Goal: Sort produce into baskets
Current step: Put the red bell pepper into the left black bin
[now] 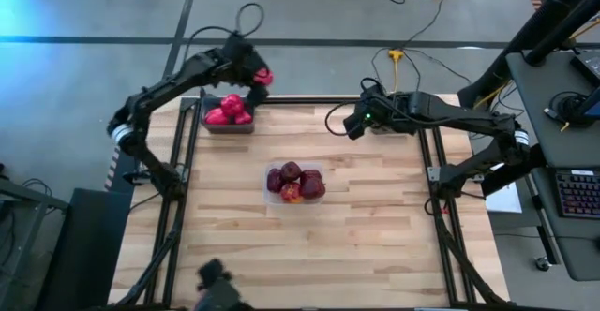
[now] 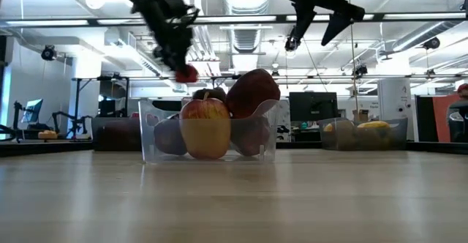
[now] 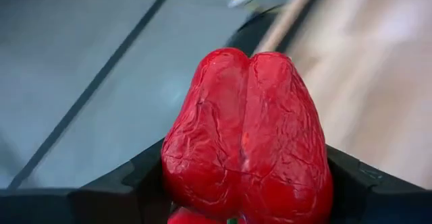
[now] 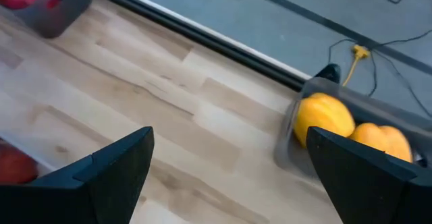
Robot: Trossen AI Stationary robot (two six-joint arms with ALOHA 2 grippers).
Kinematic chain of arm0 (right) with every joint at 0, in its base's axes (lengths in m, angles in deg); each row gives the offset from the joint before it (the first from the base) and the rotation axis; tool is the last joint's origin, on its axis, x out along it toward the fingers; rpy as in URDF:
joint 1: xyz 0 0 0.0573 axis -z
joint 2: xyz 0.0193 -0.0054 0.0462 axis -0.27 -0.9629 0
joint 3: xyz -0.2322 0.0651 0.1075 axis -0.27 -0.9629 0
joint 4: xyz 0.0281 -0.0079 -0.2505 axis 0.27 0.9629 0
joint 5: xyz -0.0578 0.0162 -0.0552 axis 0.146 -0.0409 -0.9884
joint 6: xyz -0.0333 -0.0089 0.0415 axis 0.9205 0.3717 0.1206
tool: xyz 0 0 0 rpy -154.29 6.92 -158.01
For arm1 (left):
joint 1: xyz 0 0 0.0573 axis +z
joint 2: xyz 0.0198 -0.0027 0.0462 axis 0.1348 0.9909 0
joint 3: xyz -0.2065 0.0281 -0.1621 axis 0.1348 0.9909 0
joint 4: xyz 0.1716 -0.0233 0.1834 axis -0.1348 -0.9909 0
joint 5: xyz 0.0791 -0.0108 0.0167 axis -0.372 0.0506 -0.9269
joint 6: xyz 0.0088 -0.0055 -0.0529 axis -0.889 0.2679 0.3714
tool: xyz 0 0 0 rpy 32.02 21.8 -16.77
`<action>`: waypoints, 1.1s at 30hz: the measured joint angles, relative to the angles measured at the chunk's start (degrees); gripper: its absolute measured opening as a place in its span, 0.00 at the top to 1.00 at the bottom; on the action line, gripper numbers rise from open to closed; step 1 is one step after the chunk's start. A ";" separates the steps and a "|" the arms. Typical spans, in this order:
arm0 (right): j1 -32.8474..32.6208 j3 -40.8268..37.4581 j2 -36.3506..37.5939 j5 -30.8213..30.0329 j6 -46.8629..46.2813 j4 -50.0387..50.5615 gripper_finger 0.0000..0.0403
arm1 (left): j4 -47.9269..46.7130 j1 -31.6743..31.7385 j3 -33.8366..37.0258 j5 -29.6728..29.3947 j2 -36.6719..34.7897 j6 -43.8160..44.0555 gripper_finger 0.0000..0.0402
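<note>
My left gripper (image 1: 253, 71) is shut on a bright red bell pepper (image 3: 248, 137), high above the table's far left; it also shows in the low view (image 2: 180, 60). Below it a dark grey tray (image 1: 228, 124) holds several red peppers (image 1: 230, 111). A clear container (image 1: 272, 195) at the table's middle holds several dark red apples (image 1: 294, 180). My right gripper (image 1: 352, 124) is open and empty, raised over the far right. Beside it a grey tray (image 4: 297, 158) holds two yellow peppers (image 4: 325, 118). My left gripper pinches the red pepper by its two opposite sides (image 3: 177, 162) between its two fingers (image 3: 128, 183). The pepper is lifted clear and hangs below the fingers in the low view (image 2: 187, 73). Its lobed end sticks out past the fingertips.
The right arm hides most of the yellow peppers' tray in the high view. Bare wooden table (image 1: 375, 245) lies near and to either side of the clear container. A dark frame (image 1: 178, 161) runs along the table's edges.
</note>
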 joint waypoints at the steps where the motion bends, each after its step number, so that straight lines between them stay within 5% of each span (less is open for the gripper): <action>1: -0.50 0.00 0.00 0.00 -0.66 0.06 0.06 | 0.20 1.04 2.16 -2.12 -1.35 1.01 0.39; 15: -2.42 -0.09 -2.65 0.96 -2.03 -2.51 0.06 | -2.35 8.42 20.67 -16.73 -9.51 14.47 0.35; 27: -4.46 -0.11 -3.10 1.94 -4.17 -2.86 0.06 | -2.88 7.06 25.26 -8.95 -12.43 13.90 0.35; 33: -4.62 -0.09 -3.10 1.72 -4.35 -2.86 0.06 | -2.66 8.02 25.36 -17.67 -10.29 16.49 0.35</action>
